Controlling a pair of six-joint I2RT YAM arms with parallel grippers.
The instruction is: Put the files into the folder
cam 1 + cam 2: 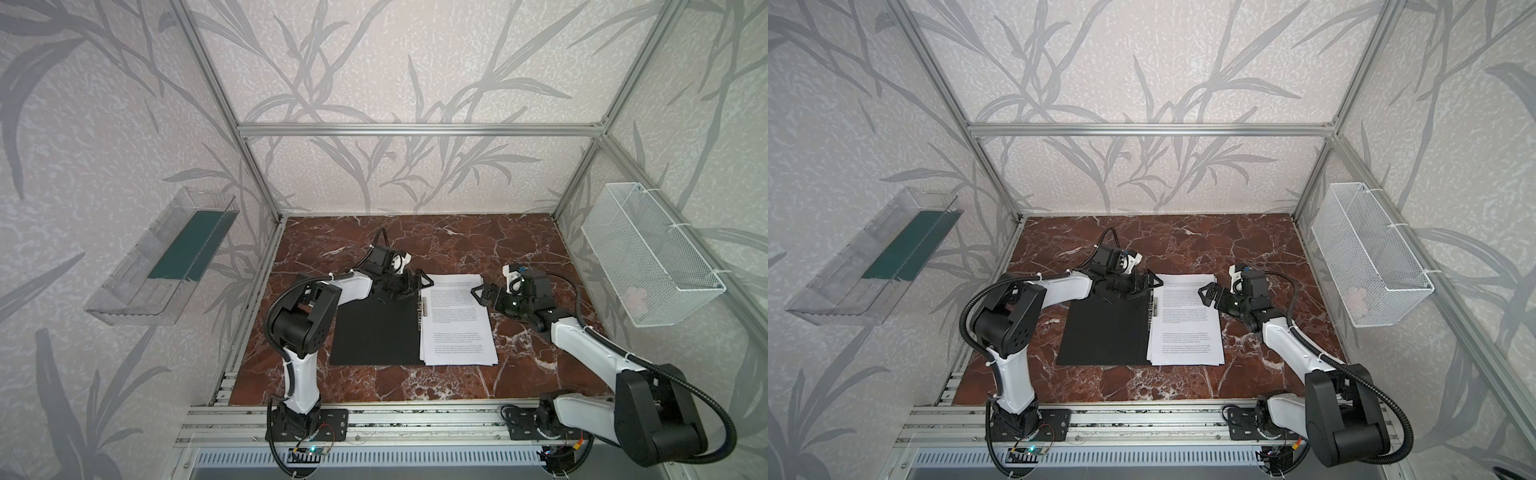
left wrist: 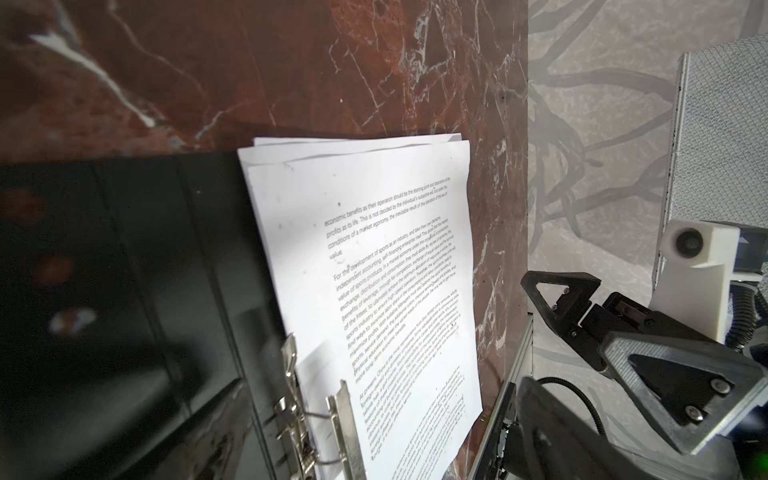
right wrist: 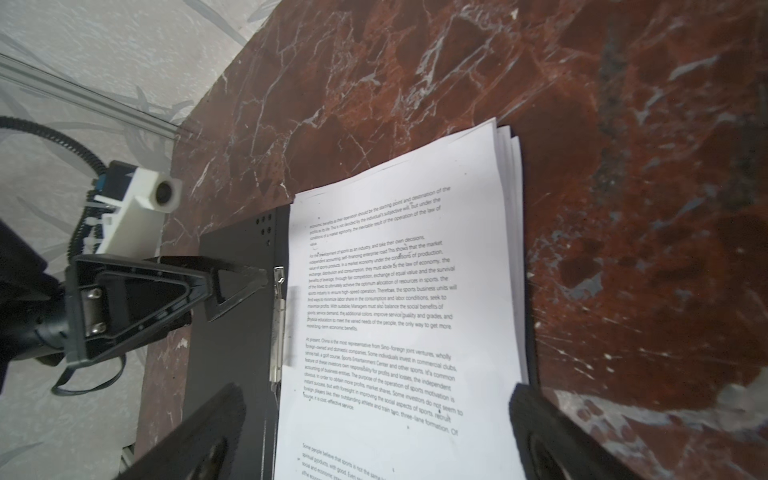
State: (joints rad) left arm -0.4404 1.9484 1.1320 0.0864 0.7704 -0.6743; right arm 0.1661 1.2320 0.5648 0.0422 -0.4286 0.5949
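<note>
Now the folder (image 1: 374, 336) lies open on the table (image 1: 519, 249), black inside up. The files (image 1: 457, 328) sit as 1 loose stack on its right half, with their left edge along the clip (image 1: 424, 309) at the spine. I cannot tell whether the clip bites on them. The sheets fan out a little at the far corners, so the stack is not squared up.

The left gripper (image 1: 422, 284) hovers at the far end of the spine, and the right gripper (image 1: 478, 293) over the far-right part of the stack. Both have their fingers spread wide and hold nothing. In the right wrist view its 2 fingers (image 3: 552, 436) straddle the page.

I judge the paper light, thin and floppy. A single sheet would buckle if pushed edge-on and would slide over its neighbours. It is better pressed flat from above, or nudged as a whole stack, than pinched at 1 corner. The folder's cover looks stiffer, though thin. Its free left edge, clear of paper, seems the place to take hold to swing it shut over the files.
</note>
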